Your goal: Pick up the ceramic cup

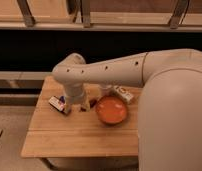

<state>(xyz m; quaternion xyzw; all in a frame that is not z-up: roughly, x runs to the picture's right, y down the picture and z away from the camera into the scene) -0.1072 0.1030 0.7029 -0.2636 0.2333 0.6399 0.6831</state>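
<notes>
The ceramic cup (105, 89) is a small whitish shape at the back of the wooden table (69, 135), just behind the orange bowl (112, 110) and partly hidden under my arm. My gripper (76, 107) points down at the table's left part, left of the bowl and of the cup. Its two dark fingertips (68, 109) stand apart well above the tabletop, with nothing visible between them. The white arm (114, 72) reaches in from the right.
A white rectangular box with markings (123, 93) lies behind the bowl to the right. A small white, red and blue packet (57, 103) lies just left of the gripper. A dark shelf and rails run behind the table. Floor lies to the left.
</notes>
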